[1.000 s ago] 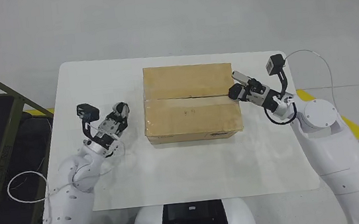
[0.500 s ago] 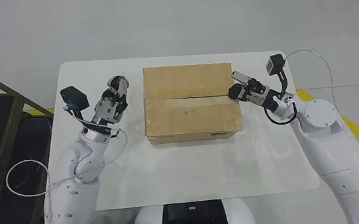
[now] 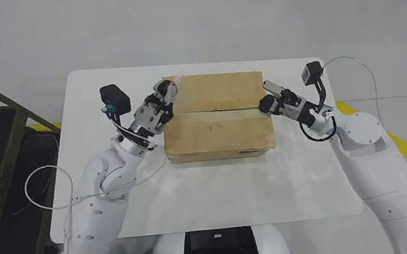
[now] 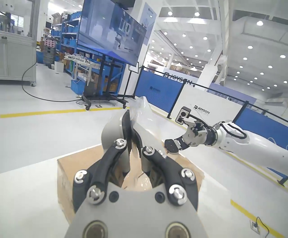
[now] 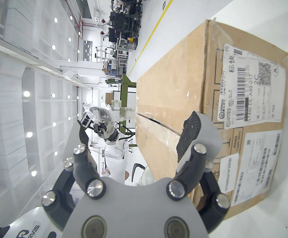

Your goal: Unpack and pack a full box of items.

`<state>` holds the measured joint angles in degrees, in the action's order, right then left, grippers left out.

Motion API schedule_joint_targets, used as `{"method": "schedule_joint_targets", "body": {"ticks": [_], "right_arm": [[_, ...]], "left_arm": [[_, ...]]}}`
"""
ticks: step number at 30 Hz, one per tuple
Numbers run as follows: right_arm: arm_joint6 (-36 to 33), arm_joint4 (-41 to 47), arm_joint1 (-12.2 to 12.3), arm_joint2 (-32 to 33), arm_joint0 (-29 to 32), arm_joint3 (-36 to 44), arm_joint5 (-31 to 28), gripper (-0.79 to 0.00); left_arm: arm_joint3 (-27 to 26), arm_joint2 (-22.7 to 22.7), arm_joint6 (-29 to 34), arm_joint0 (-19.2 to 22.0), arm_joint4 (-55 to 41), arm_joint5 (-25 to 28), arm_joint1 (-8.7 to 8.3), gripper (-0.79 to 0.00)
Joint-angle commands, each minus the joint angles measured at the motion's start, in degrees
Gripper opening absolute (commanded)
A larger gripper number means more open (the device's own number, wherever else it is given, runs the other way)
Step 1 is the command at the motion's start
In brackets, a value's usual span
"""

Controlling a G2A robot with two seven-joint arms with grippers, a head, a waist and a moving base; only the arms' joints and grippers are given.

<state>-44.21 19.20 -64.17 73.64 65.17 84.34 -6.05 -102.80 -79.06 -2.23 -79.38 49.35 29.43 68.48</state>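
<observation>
Left jaws pinch clear plastic film (image 4: 141,110) over the closed box's (image 3: 218,125) left end, mid-frame; right jaws are spread at its right end.

Top cam's looking straight down at my bench (image 3: 93,90); wrist cams face each other, close, across the box (image 3: 218,125).
</observation>
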Motion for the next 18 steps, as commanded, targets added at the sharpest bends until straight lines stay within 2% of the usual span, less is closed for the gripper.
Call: {"method": "schedule_joint_targets", "body": {"ticks": [1,18], "right_arm": [[0.0,0.0,0.0,0.0,0.0,0.0,0.0,0.000],[0.2,1.3,0.0,0.4,0.6,1.4,0.0,0.000]], "left_arm": [[-0.1,0.5,0.3,0.0,-1.1,0.3,0.06,-0.785],[-0.1,0.5,0.3,0.0,-1.1,0.3,0.06,-0.785]]}}
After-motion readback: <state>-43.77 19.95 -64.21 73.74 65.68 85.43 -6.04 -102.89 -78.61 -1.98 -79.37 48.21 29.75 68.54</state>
